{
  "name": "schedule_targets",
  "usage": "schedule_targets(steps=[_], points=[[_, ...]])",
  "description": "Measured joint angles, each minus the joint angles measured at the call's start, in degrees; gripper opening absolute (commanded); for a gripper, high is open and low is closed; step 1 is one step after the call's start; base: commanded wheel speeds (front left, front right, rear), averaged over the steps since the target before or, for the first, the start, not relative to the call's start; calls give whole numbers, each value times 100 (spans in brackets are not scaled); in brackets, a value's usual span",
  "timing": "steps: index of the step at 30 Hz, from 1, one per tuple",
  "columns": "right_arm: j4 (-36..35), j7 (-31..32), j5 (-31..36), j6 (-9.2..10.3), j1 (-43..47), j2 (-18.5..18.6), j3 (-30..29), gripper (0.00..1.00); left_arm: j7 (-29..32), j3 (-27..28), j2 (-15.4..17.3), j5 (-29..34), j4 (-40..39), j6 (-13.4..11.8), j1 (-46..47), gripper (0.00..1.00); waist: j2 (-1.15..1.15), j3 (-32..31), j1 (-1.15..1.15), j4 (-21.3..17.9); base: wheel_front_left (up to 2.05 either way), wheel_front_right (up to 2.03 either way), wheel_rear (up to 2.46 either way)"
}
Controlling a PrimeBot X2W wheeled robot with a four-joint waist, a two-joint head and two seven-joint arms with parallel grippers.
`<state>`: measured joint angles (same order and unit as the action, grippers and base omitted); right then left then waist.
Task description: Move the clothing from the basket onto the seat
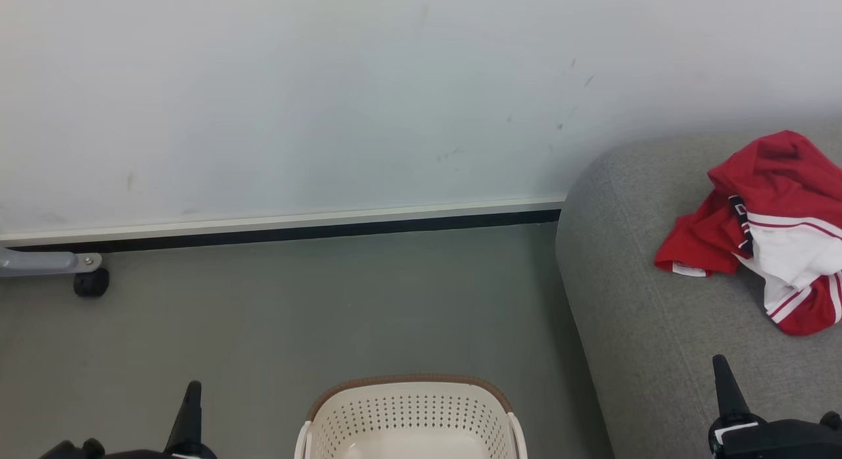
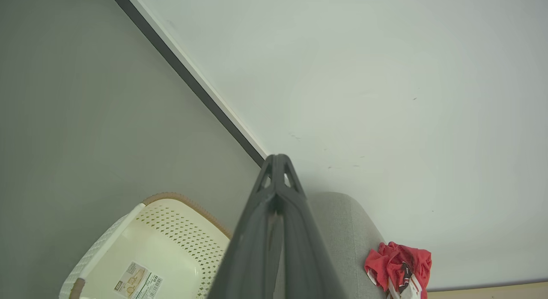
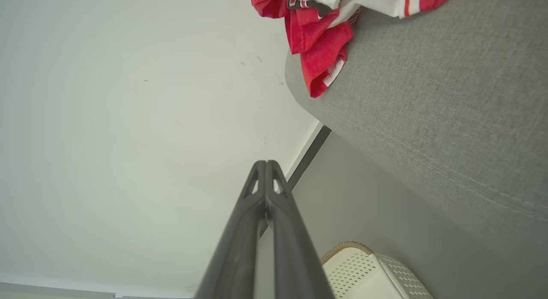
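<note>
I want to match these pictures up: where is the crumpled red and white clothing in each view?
Head view: red and white clothing far right, on the grey woven-fabric sofa.
Left wrist view: clothing bottom right.
Right wrist view: clothing top edge, right of centre.
Shared landmark: cream perforated plastic basket.

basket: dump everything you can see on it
The basket is oval cream-white plastic with perforated walls, a brown woven-look rim and white side handles. It stands upright on the grey floor, left of the sofa with a gap between. The inside that shows is bare but for a printed label on the bottom. Nothing seen touches it but the floor.
</note>
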<state>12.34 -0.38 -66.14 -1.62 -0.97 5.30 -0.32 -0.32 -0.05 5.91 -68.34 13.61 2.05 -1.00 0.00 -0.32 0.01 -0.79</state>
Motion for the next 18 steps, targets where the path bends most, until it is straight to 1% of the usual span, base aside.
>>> schedule_targets(steps=[18], points=[[179, 342, -1263, -248, -211, -142, -361, 0, 335, 264, -171, -1124, 110, 210, 244, 0, 0, 19, -1, 40, 0, 0, 0]])
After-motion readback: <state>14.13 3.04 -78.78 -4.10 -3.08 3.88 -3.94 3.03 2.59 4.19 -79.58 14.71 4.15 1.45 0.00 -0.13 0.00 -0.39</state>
